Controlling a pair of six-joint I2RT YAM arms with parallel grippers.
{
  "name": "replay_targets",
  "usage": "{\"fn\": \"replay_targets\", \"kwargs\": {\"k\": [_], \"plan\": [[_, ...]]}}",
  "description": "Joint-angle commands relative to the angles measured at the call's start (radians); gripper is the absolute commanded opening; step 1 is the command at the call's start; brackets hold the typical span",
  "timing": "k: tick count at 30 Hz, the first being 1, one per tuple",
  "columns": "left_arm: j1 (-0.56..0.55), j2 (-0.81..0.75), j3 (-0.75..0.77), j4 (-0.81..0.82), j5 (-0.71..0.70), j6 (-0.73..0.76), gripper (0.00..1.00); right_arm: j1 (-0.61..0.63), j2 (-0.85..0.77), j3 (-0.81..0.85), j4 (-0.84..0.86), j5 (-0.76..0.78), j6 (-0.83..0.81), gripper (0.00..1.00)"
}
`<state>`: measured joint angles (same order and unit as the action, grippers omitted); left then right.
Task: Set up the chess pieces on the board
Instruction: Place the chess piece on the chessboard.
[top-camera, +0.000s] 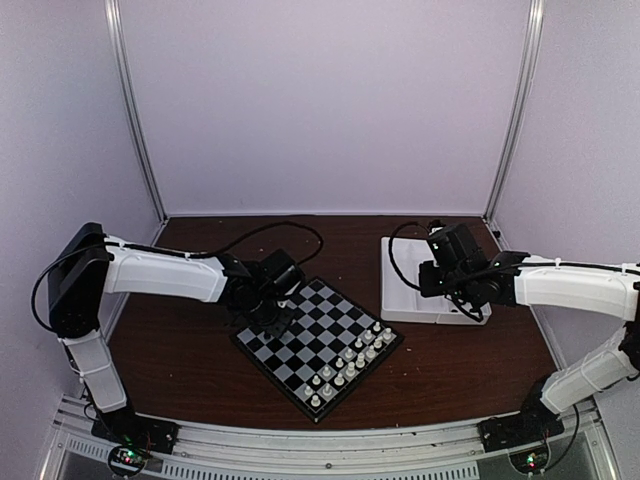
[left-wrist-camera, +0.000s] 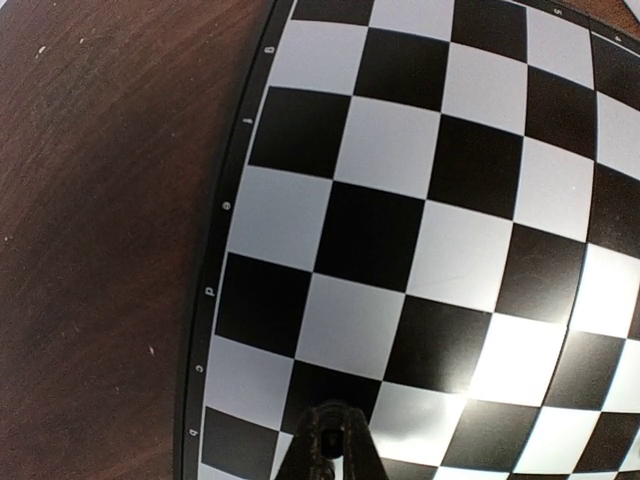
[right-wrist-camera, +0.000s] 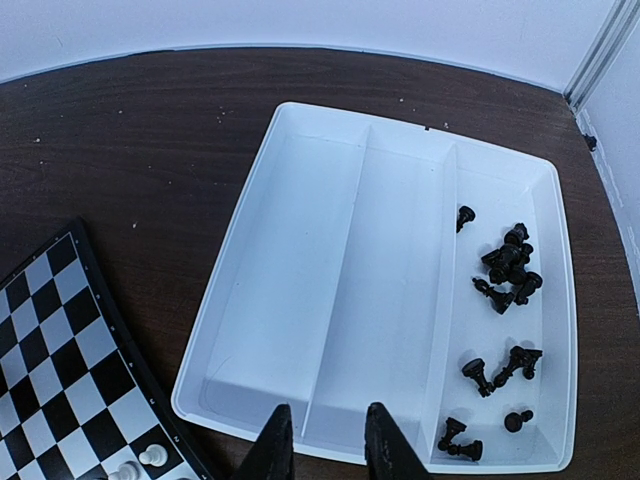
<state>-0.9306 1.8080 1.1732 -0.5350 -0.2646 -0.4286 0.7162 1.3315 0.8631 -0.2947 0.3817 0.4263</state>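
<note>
Progress: about half done. No black chess pieces show on the board (top-camera: 290, 340); white chessmen (top-camera: 350, 362) fill two rows along its near-right side.
Board: middle of the surface (top-camera: 180, 350), turned corner-on.
Other chess pieces: loose in one end compartment of the white tray (right-wrist-camera: 330, 260), near the surface's far right corner.
Counts: one board; one three-compartment tray; roughly a dozen black pieces, the clump uncountable.
Left gripper (left-wrist-camera: 330, 445): closed on a black chess piece, over bare squares.
Right gripper (right-wrist-camera: 328, 440): partly open, empty, over the tray's near wall.

Pale lilac walls (top-camera: 320, 100) rose behind and beside the dark wooden table (top-camera: 180, 350); metal posts (top-camera: 137, 110) stood at its back corners.
</note>
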Motion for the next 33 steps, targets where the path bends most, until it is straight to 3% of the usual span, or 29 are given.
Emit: {"fn": "replay_targets", "kwargs": {"k": [1, 8, 24, 33], "plan": [[0.009, -0.036, -0.023, 0.044, 0.008, -0.016, 0.00, -0.004, 0.008, 0.010, 0.008, 0.000, 0.007, 0.26], [0.012, -0.036, -0.038, 0.063, 0.013, -0.018, 0.01, -0.005, 0.006, 0.010, 0.004, -0.003, 0.005, 0.25], [0.016, -0.045, -0.033, 0.071, 0.017, -0.014, 0.23, -0.004, 0.004, 0.013, -0.006, -0.004, 0.005, 0.25], [0.017, -0.089, 0.005, 0.069, 0.009, 0.020, 0.28, -0.036, 0.005, 0.023, -0.081, 0.003, 0.024, 0.25]]}}
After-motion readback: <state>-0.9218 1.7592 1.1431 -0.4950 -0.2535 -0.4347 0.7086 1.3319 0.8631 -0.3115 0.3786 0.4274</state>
